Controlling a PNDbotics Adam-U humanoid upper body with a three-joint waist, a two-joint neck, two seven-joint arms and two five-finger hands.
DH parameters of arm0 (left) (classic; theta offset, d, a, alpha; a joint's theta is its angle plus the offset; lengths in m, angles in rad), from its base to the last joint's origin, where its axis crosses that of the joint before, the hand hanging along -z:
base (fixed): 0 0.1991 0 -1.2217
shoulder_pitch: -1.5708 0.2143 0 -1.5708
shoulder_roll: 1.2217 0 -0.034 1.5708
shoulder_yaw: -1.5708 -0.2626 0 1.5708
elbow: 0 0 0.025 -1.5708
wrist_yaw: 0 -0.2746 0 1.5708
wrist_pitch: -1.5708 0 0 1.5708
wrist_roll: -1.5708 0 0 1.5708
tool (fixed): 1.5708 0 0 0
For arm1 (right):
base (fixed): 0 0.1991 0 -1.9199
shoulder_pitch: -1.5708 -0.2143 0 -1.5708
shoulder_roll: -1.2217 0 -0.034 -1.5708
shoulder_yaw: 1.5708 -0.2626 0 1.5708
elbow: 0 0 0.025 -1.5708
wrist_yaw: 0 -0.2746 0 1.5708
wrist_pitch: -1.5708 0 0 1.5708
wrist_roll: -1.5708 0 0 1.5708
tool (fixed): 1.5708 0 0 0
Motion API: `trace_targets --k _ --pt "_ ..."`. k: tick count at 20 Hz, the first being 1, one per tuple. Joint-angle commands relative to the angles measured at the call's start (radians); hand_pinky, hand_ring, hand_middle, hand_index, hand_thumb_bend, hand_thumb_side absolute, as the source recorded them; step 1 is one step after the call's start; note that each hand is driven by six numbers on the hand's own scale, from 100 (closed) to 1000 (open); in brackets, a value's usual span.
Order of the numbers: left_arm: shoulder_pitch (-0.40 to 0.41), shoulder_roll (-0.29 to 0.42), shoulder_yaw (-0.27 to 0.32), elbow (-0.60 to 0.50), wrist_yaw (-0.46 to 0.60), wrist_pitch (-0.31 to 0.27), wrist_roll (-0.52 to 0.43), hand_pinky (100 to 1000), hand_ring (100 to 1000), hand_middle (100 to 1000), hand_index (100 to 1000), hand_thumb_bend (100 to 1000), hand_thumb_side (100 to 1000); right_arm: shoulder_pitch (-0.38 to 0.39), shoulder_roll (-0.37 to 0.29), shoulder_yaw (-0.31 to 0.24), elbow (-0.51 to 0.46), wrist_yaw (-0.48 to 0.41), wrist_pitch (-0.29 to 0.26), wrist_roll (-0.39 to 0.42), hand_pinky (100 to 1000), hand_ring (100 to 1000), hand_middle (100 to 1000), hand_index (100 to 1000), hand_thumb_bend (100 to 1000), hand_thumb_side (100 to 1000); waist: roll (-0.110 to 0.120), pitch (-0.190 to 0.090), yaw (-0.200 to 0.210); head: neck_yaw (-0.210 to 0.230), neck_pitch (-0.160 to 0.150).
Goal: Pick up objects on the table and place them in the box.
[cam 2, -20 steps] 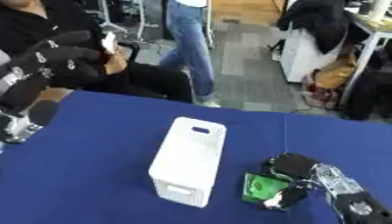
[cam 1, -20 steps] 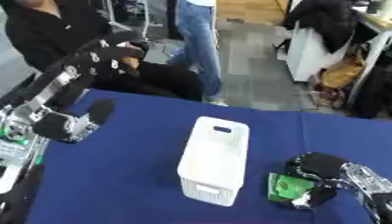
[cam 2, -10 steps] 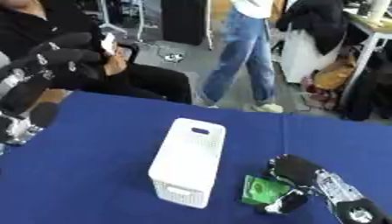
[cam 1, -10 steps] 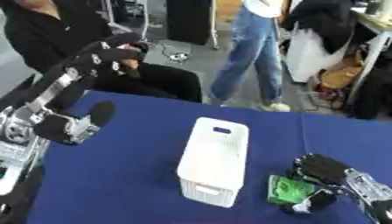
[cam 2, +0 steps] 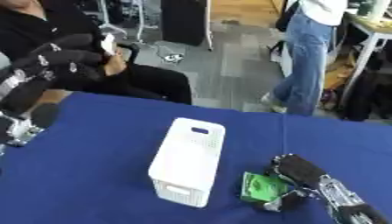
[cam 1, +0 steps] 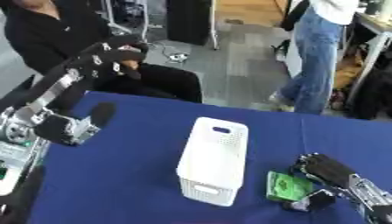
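Blue table [cam 1: 130,175]. White slotted box [cam 1: 214,159] stands mid-table. Left hand [cam 1: 115,54] raised far left, fingers spread, holding nothing; right eye view crops its arm. Right hand [cam 2: 295,175] curls fingers over green packet [cam 2: 260,188], just right of box.

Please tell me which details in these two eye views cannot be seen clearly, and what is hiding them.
- Inside of the white perforated plastic box: both views look down into its open top, but the near wall hides the nearest part of its floor.
- Flat green packet: its print is blurred, and the right hand covers its right edge.
- Right hand: its grip on the packet is partly hidden by its own fingers.
- Left hand: raised at upper left, dark against a seated person's black clothes, so its outline is unclear.
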Motion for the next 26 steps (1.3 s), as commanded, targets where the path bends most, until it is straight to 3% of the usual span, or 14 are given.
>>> trace_targets --k 1,7,13,14,15,20,26 --pt "-0.014 0.011 0.002 -0.006 0.005 -0.010 -0.010 701 898 976 929 100 678 -0.013 -0.035 -0.016 -0.047 -0.138 0.006 0.083 100 100 100 189 513 723 0.004 -0.009 -0.001 0.012 -0.017" --pt "-0.014 0.011 0.002 -0.005 0.006 -0.010 -0.011 701 898 976 930 100 677 -0.014 -0.066 -0.022 -0.186 -0.383 0.055 0.260 100 100 100 188 473 709 0.004 -0.010 -0.001 0.016 -0.024" --pt "-0.013 0.012 0.002 -0.005 0.005 -0.011 -0.010 702 899 977 929 100 677 -0.024 -0.071 -0.041 -0.322 -0.574 0.120 0.353 100 100 100 190 448 690 0.004 -0.010 -0.002 0.022 -0.022" --pt "-0.013 0.012 0.002 -0.005 0.005 -0.011 -0.010 702 899 977 929 100 677 -0.031 -0.071 -0.043 -0.344 -0.601 0.130 0.362 100 100 100 190 492 566 0.004 -0.011 -0.002 0.021 -0.022" --pt "-0.013 0.012 0.002 -0.005 0.005 -0.011 -0.010 702 899 977 929 100 677 -0.034 -0.071 -0.044 -0.361 -0.619 0.140 0.368 100 100 100 190 443 683 0.004 -0.011 -0.002 0.021 -0.021" --pt "-0.013 0.010 0.008 -0.005 0.000 -0.008 -0.003 703 899 977 930 100 677 -0.048 -0.064 -0.053 -0.408 -0.675 0.181 0.377 100 100 100 191 437 684 0.004 -0.012 0.000 0.027 -0.020" --pt "-0.015 0.006 0.013 -0.008 -0.008 0.000 0.008 703 899 977 930 100 678 -0.107 -0.047 -0.059 -0.385 -0.680 0.203 0.378 100 100 100 190 443 683 0.004 -0.010 0.005 0.025 -0.018"
